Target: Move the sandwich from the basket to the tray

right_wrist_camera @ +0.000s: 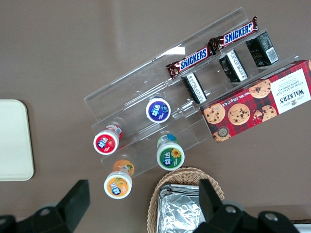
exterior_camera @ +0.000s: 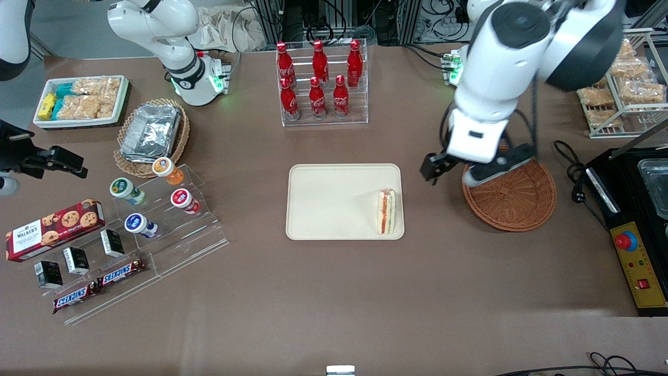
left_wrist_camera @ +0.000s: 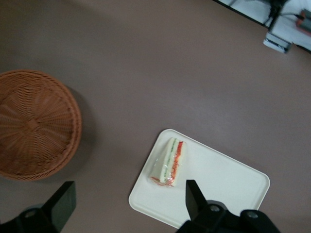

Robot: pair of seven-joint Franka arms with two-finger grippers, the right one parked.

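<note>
The sandwich [exterior_camera: 386,211] [left_wrist_camera: 169,162] stands on edge on the cream tray [exterior_camera: 329,203] [left_wrist_camera: 228,179], close to the tray's short edge nearest the basket. Its orange-red and green filling shows along one side. The reddish-brown wicker basket [exterior_camera: 514,201] [left_wrist_camera: 34,126] stands on the table beside the tray, toward the working arm's end, with nothing in it. My left gripper [exterior_camera: 472,169] [left_wrist_camera: 129,201] hangs raised above the table over the basket's rim nearest the tray. It is open wide with nothing between its fingers.
A rack of red cola bottles [exterior_camera: 321,83] stands farther from the front camera than the tray. Toward the parked arm's end are an acrylic stand with small cups [exterior_camera: 156,209] and a tan basket of foil trays [exterior_camera: 151,130]. A black appliance [exterior_camera: 636,219] stands beside the wicker basket.
</note>
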